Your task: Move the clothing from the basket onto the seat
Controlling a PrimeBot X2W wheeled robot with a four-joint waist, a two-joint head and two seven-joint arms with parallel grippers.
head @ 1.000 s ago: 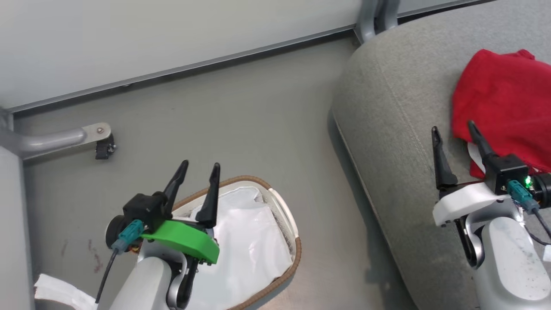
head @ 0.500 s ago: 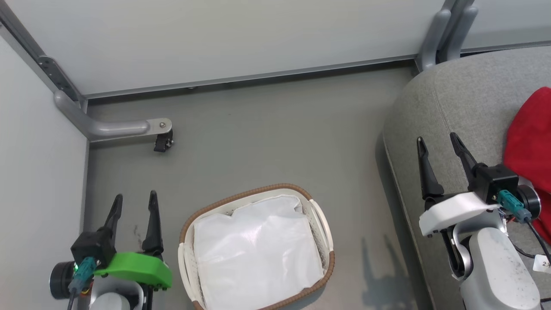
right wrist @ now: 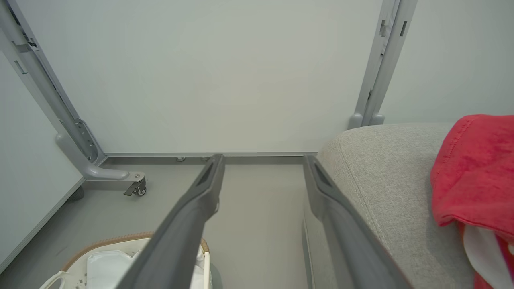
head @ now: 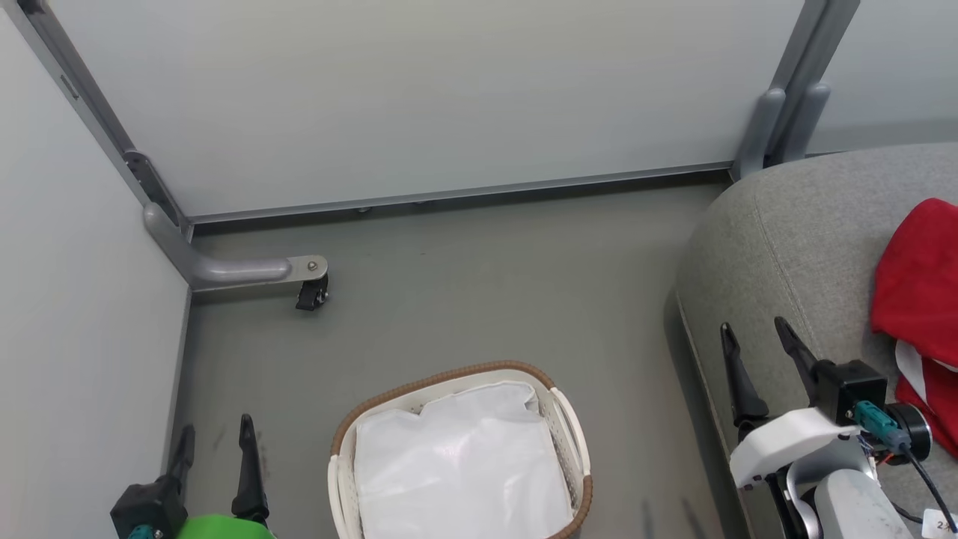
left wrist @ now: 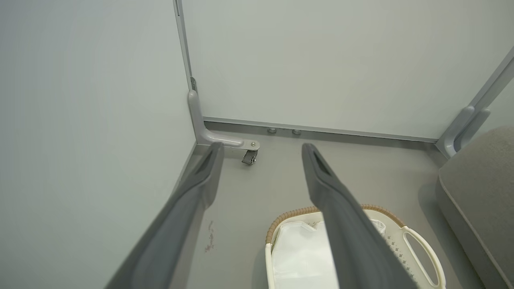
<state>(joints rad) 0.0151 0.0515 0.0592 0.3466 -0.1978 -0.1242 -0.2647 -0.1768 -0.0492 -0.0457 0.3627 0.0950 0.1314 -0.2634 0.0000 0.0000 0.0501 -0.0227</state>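
Grey floor [head: 464,284], white-panelled corner: basket showing no clothing, garments on the seat.

The left gripper [head: 215,425] and right gripper [head: 752,325] both have their fingers spread, holding nothing. The left hangs beside the basket [head: 449,374], where only the white liner [head: 464,464] shows. The right hangs over the edge of the seat [head: 793,247], near the red clothing [head: 917,277] lying on it. The transfer appears complete: check the liner folds for hidden garments and keep the fingers clear of the pile.

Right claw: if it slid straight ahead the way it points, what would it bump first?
Probably the pale wall; nothing stands between it and the right claw, though depth is unclear.
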